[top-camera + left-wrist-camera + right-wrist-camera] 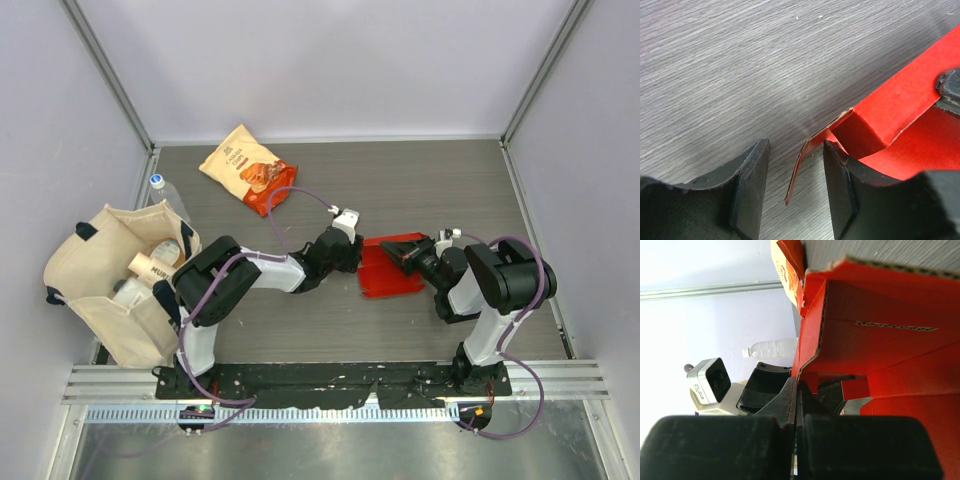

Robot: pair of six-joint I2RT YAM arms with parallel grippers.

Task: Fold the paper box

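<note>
From above, the paper box (388, 272) lies on the table (450, 190) between the two arms. The right gripper covers part of it, so its folded shape is hard to read there.

The left gripper (796, 148) stands with its jaws apart. Its own camera shows a thin red flap rising in the gap between the fingers, close to the one nearer the box; I cannot tell whether it touches. That view cuts the box off at the right and bottom edges.

The right gripper (797, 390) has its fingers pressed together, and they seem to pinch the edge of a raised red wall. The spot where they meet is dark and partly hidden by the fingers themselves. In the left wrist view a black tip sits on the top edge of that wall, at the right border.

At the left of the table a cream tote bag (75, 255) stands open. Inside it are a pale tube (150, 262) and something white beneath it, too covered to name. A clear bottle (165, 195) is just behind the tote bag, and a snack bag (248, 168) lies near the back wall, well apart from the box.

The right wrist view shows the box's inside, with wavy cut edges and a short slit in one panel. Only the top view shows the tote bag.
</note>
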